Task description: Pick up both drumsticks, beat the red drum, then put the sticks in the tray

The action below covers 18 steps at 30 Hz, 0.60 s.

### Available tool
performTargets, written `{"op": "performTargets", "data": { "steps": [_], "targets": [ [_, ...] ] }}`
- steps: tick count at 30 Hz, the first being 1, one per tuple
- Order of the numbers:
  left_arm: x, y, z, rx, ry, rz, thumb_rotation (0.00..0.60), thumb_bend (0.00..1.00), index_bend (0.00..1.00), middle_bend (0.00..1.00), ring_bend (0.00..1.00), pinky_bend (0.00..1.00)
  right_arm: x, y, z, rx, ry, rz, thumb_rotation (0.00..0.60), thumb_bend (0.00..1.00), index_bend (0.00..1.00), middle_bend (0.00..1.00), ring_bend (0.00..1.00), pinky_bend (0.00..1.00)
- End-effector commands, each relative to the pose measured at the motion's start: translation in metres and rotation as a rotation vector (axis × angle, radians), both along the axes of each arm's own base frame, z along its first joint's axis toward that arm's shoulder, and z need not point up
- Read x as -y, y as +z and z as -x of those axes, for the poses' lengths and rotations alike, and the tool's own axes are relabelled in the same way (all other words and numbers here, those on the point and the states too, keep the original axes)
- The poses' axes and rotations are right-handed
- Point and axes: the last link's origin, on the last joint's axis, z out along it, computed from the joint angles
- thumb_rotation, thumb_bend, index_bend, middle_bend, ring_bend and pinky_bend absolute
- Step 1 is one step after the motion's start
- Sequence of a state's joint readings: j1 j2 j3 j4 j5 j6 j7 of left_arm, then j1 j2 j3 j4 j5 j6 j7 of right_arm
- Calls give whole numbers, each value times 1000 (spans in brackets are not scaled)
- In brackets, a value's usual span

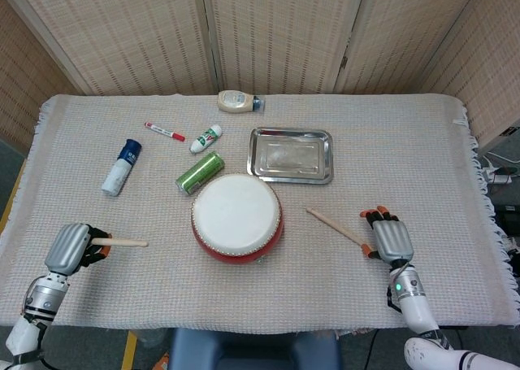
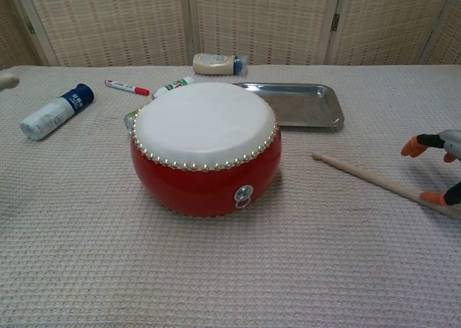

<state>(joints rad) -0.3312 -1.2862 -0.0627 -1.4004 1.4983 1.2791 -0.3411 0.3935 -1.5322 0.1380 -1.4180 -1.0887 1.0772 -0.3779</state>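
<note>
I see the red drum (image 1: 237, 218) standing upright near the front middle of the desk (image 1: 422, 150), white skin up. Just behind it and to its right lies the metal tray (image 1: 291, 154), with nothing in it. My left hand (image 1: 71, 247) sits at the front left of the desk, fingers wrapped around the butt of one drumstick (image 1: 126, 242), whose free end points toward the drum but stops short of it. The second drumstick (image 1: 335, 226) lies slanted on the cloth to the right of the drum, apart from it; my right hand (image 1: 388, 235) is at its near end with the thumb against the stick. From the chest view the fingertips (image 2: 412, 146) are raised above the stick, so I cannot tell whether that hand actually has hold of it. Behind the drum on the left are a green can (image 1: 200, 172) touching its rim side, a white tube (image 1: 206, 138), a red marker (image 1: 165, 132), a blue-capped bottle (image 1: 121, 167), and a cream bottle (image 1: 238, 102) at the far edge
</note>
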Motion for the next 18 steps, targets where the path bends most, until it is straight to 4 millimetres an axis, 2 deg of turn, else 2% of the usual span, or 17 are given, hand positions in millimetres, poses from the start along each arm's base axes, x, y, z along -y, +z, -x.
{"op": "performTargets", "data": {
  "steps": [1,5,10,18],
  "targets": [
    [0,0,0,0,1,0,600,669,1000,1000,1000,1000,6,5,-12,75,0,-5,600,224,280,195,0,246],
    [1,1,0,2,1,-1,600,669,1000,1000,1000,1000,18,3,-29,109,26,-22,600,224,315,193,0,239],
    [2,1,0,-2,2,2,600,667,1000,1000,1000,1000,33,-15,-47,98,53,-66,600,224,341,184,0,237],
    [4,-1,2,-3,9,11,600,668,1000,1000,1000,1000,45,-41,-56,64,41,-96,600,234,379,180,0,237]
  ]
}}
